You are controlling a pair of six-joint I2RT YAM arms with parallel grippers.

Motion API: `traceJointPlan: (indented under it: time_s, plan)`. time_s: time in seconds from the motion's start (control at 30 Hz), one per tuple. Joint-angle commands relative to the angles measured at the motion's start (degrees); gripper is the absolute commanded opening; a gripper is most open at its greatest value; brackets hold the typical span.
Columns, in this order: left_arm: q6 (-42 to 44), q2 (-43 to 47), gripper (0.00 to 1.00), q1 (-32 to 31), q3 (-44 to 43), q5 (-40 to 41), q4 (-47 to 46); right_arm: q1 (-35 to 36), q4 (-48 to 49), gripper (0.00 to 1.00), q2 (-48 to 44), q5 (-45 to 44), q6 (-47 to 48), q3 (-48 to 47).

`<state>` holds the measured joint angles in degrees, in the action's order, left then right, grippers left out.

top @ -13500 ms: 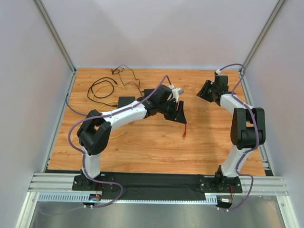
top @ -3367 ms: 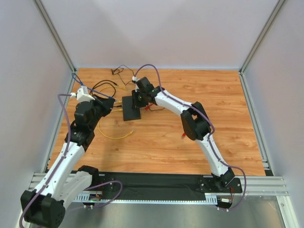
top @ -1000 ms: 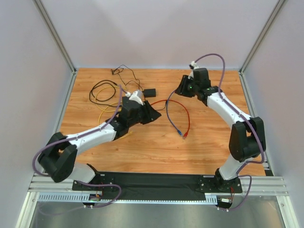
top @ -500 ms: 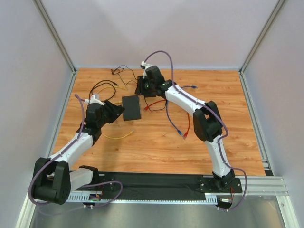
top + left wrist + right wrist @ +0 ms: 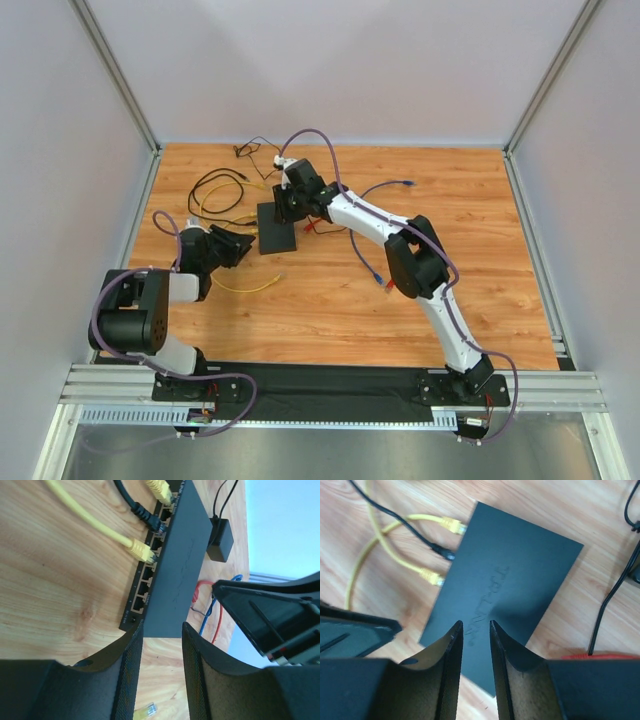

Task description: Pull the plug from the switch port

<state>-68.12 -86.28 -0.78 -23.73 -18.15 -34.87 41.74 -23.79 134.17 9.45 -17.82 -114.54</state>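
The switch [image 5: 277,229] is a flat black box left of the table's middle. Its port edge faces left in the left wrist view [image 5: 175,570]. Two yellow plugs [image 5: 141,553] and one black plug [image 5: 150,520] sit in the ports, and they also show in the right wrist view [image 5: 431,576]. My left gripper [image 5: 238,246] is low beside the port edge, open and empty [image 5: 161,630]. My right gripper [image 5: 286,204] hangs over the switch's top [image 5: 510,585], slightly open with nothing between the fingers [image 5: 475,626].
A small black adapter [image 5: 220,540] on a thin wire lies beyond the switch. Red and blue cables [image 5: 385,268] lie to the right. Black and yellow cable loops [image 5: 215,190] lie at the back left. A loose yellow cable [image 5: 245,287] lies in front.
My left arm has folded back toward its base, with its gripper still just left of the switch. My right gripper has shifted from well right of the switch to over its far end.
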Motion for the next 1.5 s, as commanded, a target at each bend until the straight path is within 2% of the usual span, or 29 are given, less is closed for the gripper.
traceJointPlan:
  time_s: [0.0,0.23,0.47,0.6,0.83,1.1,1.17,1.23,1.4,1.47]
  plan:
    - [-2.9,-2.13,0.44,0.07,1.05,-0.13,-11.17,-0.43,-2.22,0.3,3.29,-0.05,1.3,-4.19]
    - [-5.97,-7.32,0.44,0.07,1.84,1.01,-17.94,-0.43,-2.05,0.3,6.01,2.94,-0.37,-6.04]
    - [-10.8,-17.41,0.41,0.16,3.77,1.28,-31.37,-0.34,-1.96,0.29,7.77,5.48,-2.13,-7.19]
    - [-12.21,-19.63,0.4,0.25,4.21,2.24,-33.33,-0.34,-2.23,0.28,8.91,6.45,-3.09,-7.89]
    - [-11.77,-19.28,0.4,0.34,4.04,3.82,-32.01,-0.43,-3.45,0.28,10.06,6.63,-3.45,-9.3]
    - [-12.39,-20.51,0.39,0.34,1.76,3.39,-30.26,-0.43,-6.35,0.28,11.99,2.76,-3.62,-11.32]
    - [-12.39,-20.77,0.33,0.34,0.36,3.3,-28.07,-0.34,-7.84,0.27,12.95,2.33,-3.8,-12.46]
    - [-12.65,-20.94,0.31,0.34,-0.53,3.65,-26.92,-0.43,-8.9,0.27,13.31,0.75,-4.06,-13.16]
    - [-13.36,-19.81,0.33,0.07,-1.76,5.49,-24.55,-0.43,-11.54,0.25,13.93,-1.89,-4.94,-13.87]
    - [-12.66,-18.58,0.36,-0.45,-3.33,6.02,-20.53,-0.43,-11.8,0.25,14.1,-1.63,-4.94,-13.95]
